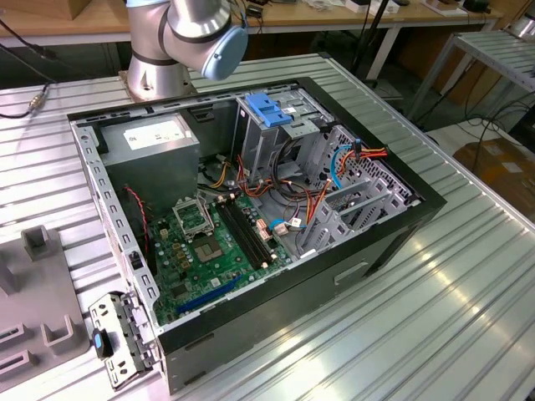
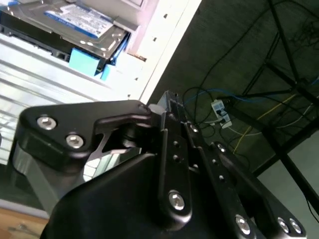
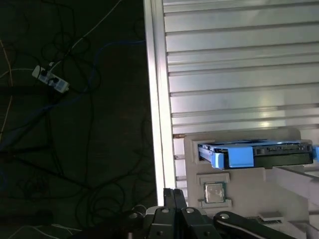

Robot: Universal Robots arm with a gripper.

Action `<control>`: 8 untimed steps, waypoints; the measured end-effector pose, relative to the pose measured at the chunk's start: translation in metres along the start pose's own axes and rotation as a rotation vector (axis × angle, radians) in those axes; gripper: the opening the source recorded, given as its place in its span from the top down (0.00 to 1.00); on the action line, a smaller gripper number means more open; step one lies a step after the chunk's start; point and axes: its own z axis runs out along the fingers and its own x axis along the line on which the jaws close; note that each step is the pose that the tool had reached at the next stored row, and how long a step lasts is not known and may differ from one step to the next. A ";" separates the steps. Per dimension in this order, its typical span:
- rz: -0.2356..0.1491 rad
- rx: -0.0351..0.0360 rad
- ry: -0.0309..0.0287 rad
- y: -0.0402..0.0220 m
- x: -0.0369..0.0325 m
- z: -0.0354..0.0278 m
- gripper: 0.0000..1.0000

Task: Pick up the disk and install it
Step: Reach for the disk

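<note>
Disk: the disk [image 3: 254, 152] stands upright on its long edge in a pale grey holder [image 3: 244, 199] on the ribbed metal surface [image 3: 239, 59], close to the surface's edge, and nothing is touching it
Disk's look: in the second wrist view its broad face has a white and blue label, and blue rails [image 2: 85, 59] run along its sides
Gripper: the black gripper [image 3: 173, 194] hangs by the surface's edge, near the holder but apart from the disk
Fingers: pressed together with nothing between them, as the first wrist view shows
Holder: a small square silver chip [image 3: 214, 192] sits in a pocket of the holder, just beside the place where the disk stands
Floor: past the edge the floor is dark, with loose wires and a white plug strip [image 3: 50, 79]
Arm: in the exterior view the arm [image 1: 188, 33] stands on the surface at the far side of the computer case [image 1: 292, 292]
Computer case: it is black, lies on its side with its cover off, and you can look straight in
Inside the computer case: a green board [image 1: 209, 251] covers the bottom, a grey power box [image 1: 155, 146] with a white sticker sits in a far corner, and a metal cage [image 1: 259, 146] with a blue latch [image 1: 269, 109] on top stands next to it
Coloured wires: red, orange and blue coloured wires [image 1: 368, 153] run between the metal cage and the green board
</note>
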 end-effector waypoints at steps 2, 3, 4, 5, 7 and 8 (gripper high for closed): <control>0.000 0.0001 0.0000 0.0000 0.0000 0.0000 0.89; 0.000 0.0003 0.0000 0.0000 0.0001 0.0000 0.89; 0.000 0.0004 0.0000 0.0000 0.0000 0.0000 0.89; 0.000 0.0005 0.0000 0.0000 0.0000 0.0000 0.89; 0.000 0.0017 -0.0001 0.0005 -0.0043 0.0000 0.89; 0.000 0.0025 -0.0001 0.0008 -0.0085 0.0001 0.89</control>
